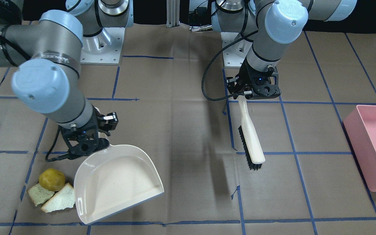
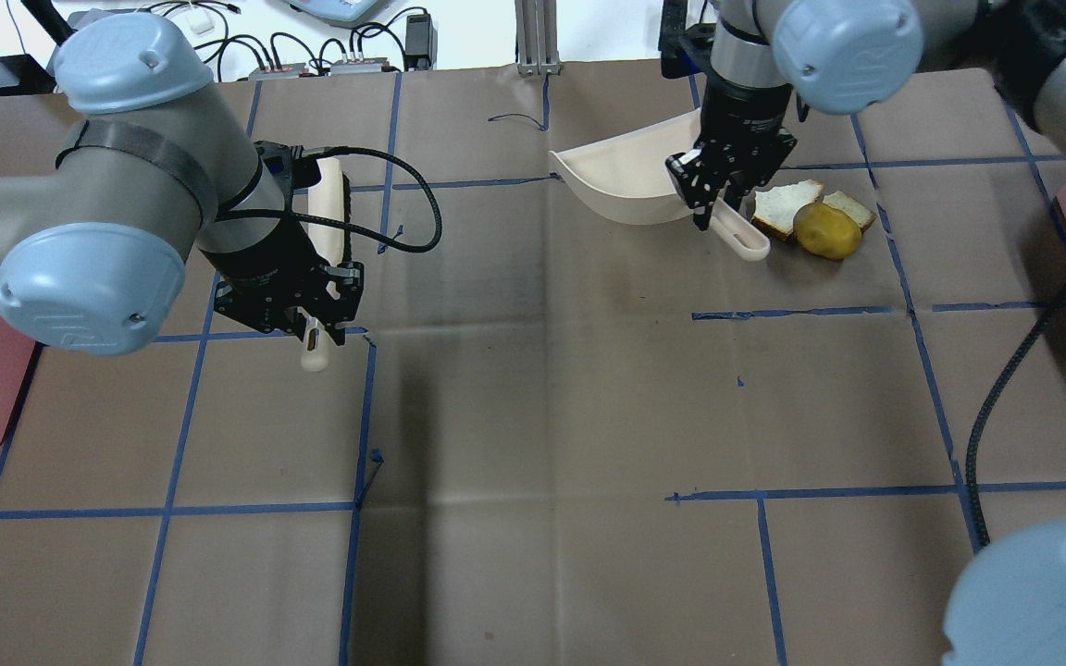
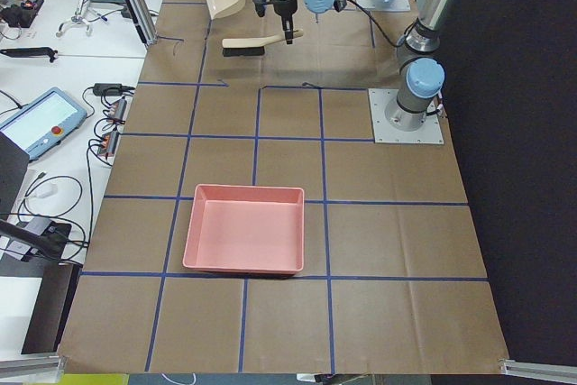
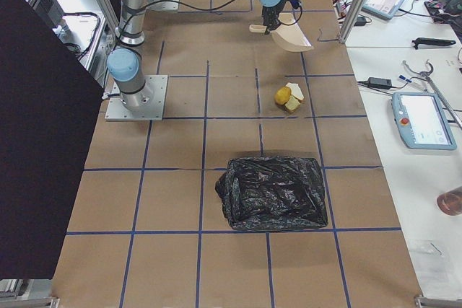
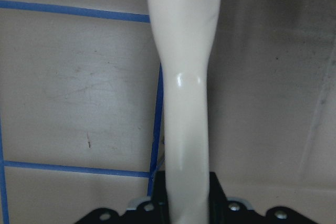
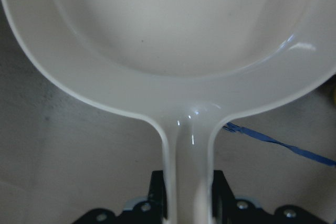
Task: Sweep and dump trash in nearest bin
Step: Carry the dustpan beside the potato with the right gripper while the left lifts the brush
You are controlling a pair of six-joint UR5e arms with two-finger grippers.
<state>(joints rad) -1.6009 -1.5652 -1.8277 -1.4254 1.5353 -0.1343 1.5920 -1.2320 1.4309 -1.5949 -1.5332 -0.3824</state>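
Note:
The trash lies in a small pile: a yellow-brown potato-like lump (image 1: 52,179) touching a pale greenish slice (image 1: 40,194) and a white slice (image 1: 59,199); the lump (image 2: 827,230) also shows from overhead. My right gripper (image 1: 103,137) is shut on the handle of the cream dustpan (image 1: 119,182), whose rounded back wall sits beside the white slice and whose mouth faces away from the pile. Across the table, my left gripper (image 1: 242,94) is shut on the handle of a cream brush (image 1: 251,140) with black bristles. The nearest bin, lined with a black bag (image 4: 273,192), stands beyond the pile.
A pink bin (image 1: 374,147) sits at the table end on my left side, far from the pile. Blue tape lines grid the brown table (image 2: 542,416). Tablets and cables lie on the white bench (image 4: 411,117) past the table's far edge.

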